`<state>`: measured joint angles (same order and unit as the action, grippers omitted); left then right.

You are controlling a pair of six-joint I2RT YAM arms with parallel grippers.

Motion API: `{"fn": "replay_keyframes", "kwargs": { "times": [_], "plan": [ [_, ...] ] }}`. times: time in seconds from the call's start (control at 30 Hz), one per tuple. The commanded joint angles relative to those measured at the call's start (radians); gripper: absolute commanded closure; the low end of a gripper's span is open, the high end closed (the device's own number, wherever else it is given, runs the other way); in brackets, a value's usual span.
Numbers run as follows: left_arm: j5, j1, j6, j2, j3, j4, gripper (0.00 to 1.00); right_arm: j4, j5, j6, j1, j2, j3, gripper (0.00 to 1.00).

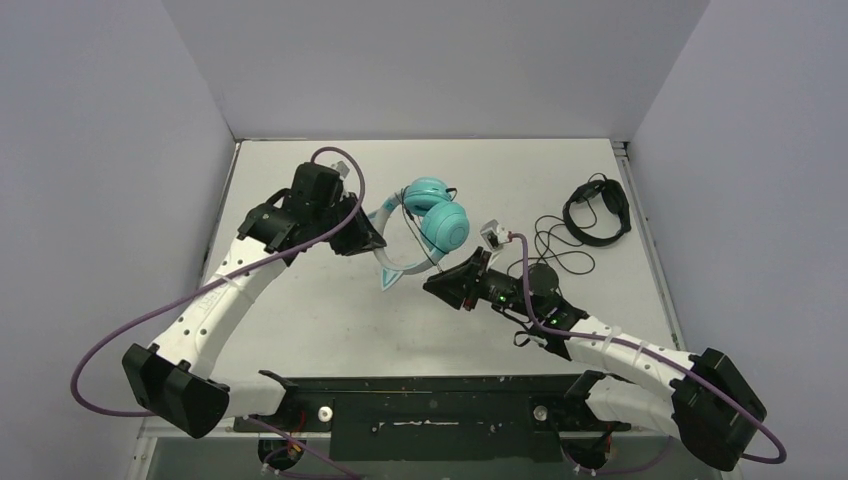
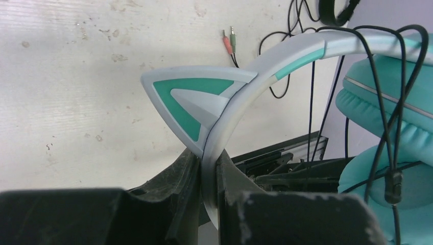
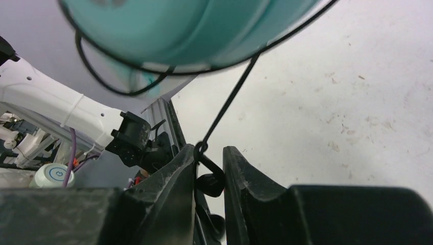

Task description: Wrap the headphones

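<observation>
Top external view: the teal over-ear headphones [image 1: 437, 214], with glossy round plastic cups and a pale grey headband with cat-ear points, are held well apart from the all-black headset [image 1: 598, 210], on its left and up in the air above the scuffed white table [image 1: 300, 320]. The left gripper [image 1: 372, 240] is on the side of the headphones away from the black headset. The right gripper [image 1: 432, 283] is nearer the arm bases than the black headset and just below the teal cups. In the left wrist view, the left gripper's fingers are clamped on the edge of the headband [image 2: 240, 97], just under a triangular cat ear [image 2: 191, 99] of teal and grey plastic. In the right wrist view, the right gripper's fingers are drawn close about the thin black cable [image 3: 230, 102]. The cable runs taut from the cup above into the gap, so it is judged pinched. Turns of cable already cross the padded cup [image 2: 393, 117]. Red and green plugs [image 2: 229, 42] lie on the table toward the black headset. The headphones are probably light. The band is stiff and springy, smooth enough to slip, and makes the soundest hold. The cushions are soft and a poor purchase. The cord is limp, snags easily and needs steady tension.
</observation>
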<state>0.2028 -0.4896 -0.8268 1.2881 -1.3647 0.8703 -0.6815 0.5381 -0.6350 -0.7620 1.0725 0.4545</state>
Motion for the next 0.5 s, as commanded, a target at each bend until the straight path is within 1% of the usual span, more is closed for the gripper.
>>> {"fn": "replay_keyframes", "kwargs": {
  "times": [0.0,0.1,0.23,0.47],
  "plan": [
    [-0.005,0.051,-0.078,-0.052,0.020,-0.205,1.00,-0.063,-0.040,-0.053,-0.016,-0.046,-0.059,1.00],
    [-0.017,0.052,-0.080,-0.052,0.034,-0.199,1.00,-0.064,-0.040,-0.054,-0.016,-0.027,-0.050,1.00],
    [-0.036,0.052,-0.083,-0.056,0.100,-0.224,1.00,-0.072,-0.046,-0.077,-0.020,0.036,-0.028,1.00],
    [-0.180,0.055,-0.040,-0.084,0.287,-0.348,1.00,-0.125,-0.121,-0.128,-0.025,0.129,-0.041,1.00]
  ]
}}
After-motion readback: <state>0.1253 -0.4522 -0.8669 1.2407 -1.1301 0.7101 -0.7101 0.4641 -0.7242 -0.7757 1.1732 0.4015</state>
